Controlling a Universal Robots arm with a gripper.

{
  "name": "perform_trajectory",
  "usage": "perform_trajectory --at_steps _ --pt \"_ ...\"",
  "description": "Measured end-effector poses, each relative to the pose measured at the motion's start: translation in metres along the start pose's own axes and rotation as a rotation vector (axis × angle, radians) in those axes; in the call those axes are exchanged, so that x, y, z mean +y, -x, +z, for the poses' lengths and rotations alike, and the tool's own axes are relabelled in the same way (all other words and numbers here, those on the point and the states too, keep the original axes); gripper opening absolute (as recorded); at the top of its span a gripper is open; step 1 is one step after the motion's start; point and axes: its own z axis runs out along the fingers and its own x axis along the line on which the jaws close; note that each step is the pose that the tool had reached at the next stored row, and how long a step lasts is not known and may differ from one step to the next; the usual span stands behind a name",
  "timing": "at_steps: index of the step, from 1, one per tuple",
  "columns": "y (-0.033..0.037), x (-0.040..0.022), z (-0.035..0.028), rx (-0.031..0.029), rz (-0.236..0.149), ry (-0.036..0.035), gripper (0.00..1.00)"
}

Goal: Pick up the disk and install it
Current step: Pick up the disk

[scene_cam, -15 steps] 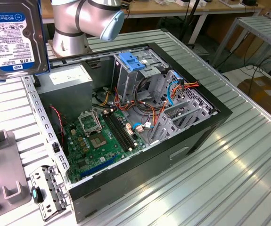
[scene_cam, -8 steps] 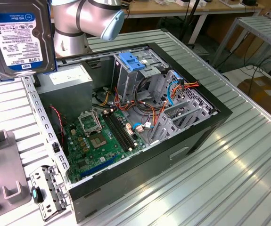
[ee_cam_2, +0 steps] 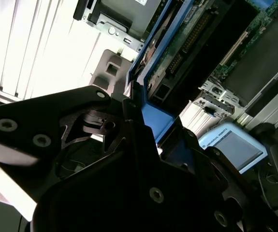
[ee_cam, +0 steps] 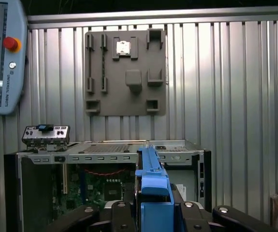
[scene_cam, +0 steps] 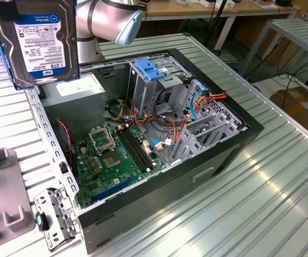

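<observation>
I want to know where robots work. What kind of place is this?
Probably a robotics lab or workshop: a robot arm holds the disk near an open computer case on a ribbed metal table, with workbenches behind.

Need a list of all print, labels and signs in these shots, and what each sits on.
On the disk: white label with blue band, lettering and barcodes; not transcribed.
On the pendant: one line of lettering beside its screen; not transcribed.
On the grey box: small white sticker; its print cannot be made out.
</observation>
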Motion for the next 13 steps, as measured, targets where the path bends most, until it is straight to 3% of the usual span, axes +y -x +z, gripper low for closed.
perform_trajectory --at_steps 4,13 --pt "0.0002 -0.0172 0.0002 0.0000 0.000 0.0001 0.37" --pt "0.0006 -0.0435 0.0007 0.0000 0.000 0.0001 0.37"
